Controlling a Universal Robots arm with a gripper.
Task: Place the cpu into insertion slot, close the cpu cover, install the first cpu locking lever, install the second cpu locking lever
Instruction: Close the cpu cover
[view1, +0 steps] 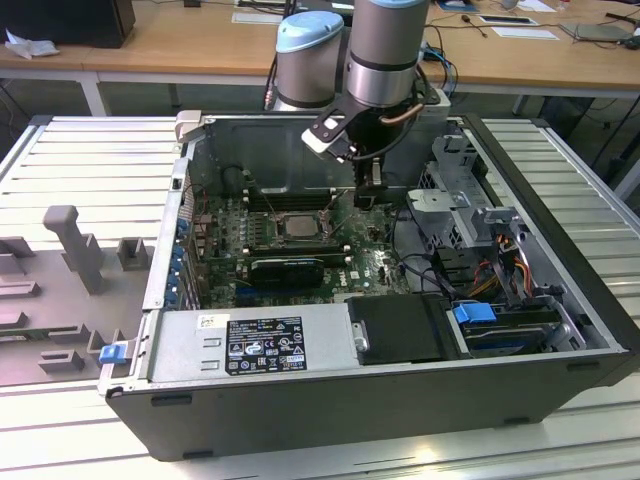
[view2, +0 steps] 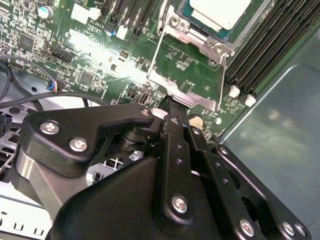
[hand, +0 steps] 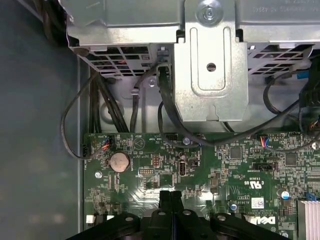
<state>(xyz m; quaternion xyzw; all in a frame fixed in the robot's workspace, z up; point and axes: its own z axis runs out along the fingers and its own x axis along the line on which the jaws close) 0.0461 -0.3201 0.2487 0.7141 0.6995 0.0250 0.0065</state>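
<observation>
The cpu (view2: 220, 11), pale silver-grey, lies in the insertion slot (view2: 198, 39); in the exterior view the cpu (view1: 297, 224) sits mid-board. The cpu cover (view2: 187, 95), a thin silvery frame, stands swung open off the slot, with green board showing through its cut-out. My gripper (view2: 172, 106) reaches down into the case on the exterior view's right of the socket. Its black fingers are pressed together, and their tip is right at the cover's free edge. I cannot tell whether they touch it. The gripper (hand: 170, 196) hangs just above the motherboard, and in the exterior view the gripper (view1: 366, 197) is below the arm's wrist.
Long black memory slots (view2: 270, 45) run beside the socket. A black card (view1: 288, 268) lies in front of it, and the power supply (view1: 250, 345) lies along the near wall. A metal drive bracket (hand: 210, 75) and black cables (hand: 167, 117) crowd the board's edge near a coin cell (hand: 119, 161).
</observation>
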